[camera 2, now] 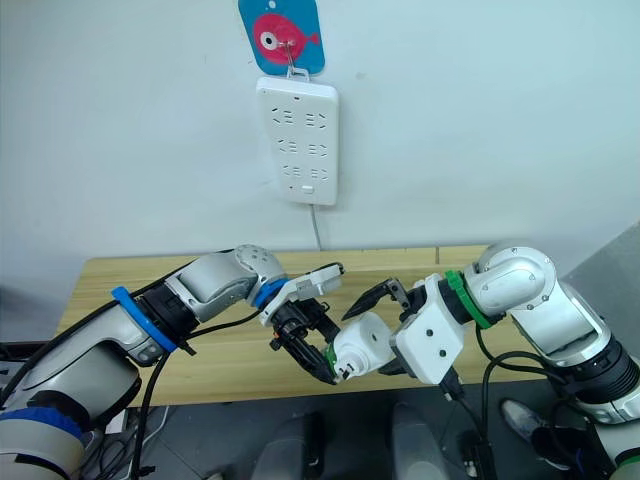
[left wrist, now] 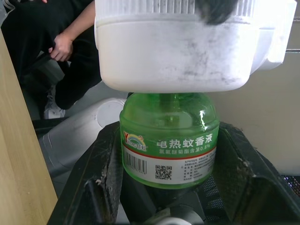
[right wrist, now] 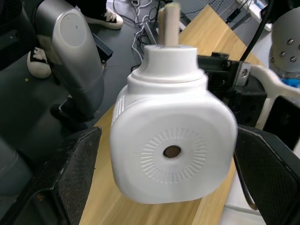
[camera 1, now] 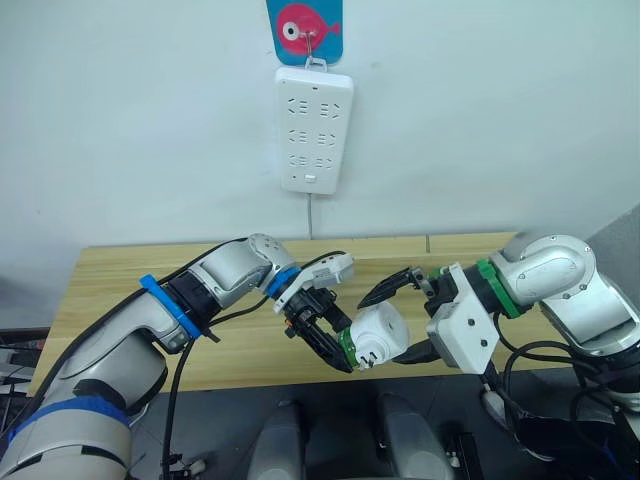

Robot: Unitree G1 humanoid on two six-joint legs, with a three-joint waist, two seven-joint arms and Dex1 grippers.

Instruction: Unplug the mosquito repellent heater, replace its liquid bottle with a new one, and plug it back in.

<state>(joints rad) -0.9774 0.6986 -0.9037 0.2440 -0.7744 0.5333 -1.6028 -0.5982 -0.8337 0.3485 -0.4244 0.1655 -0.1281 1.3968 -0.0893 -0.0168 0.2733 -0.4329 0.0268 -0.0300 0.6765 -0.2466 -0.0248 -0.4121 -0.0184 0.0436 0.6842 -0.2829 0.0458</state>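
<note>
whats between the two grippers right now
The white mosquito repellent heater with a green liquid bottle in its socket. The left gripper clamps the bottle, the right gripper is closing on the heater; head and wrist views agree.

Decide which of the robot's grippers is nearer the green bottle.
Left. The left gripper grips the green bottle itself; the right gripper is closing on the heater above it.

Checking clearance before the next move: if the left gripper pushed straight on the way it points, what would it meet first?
The left gripper already holds the bottle; straight beyond sits the heater, with the right gripper probably just behind it.
</note>
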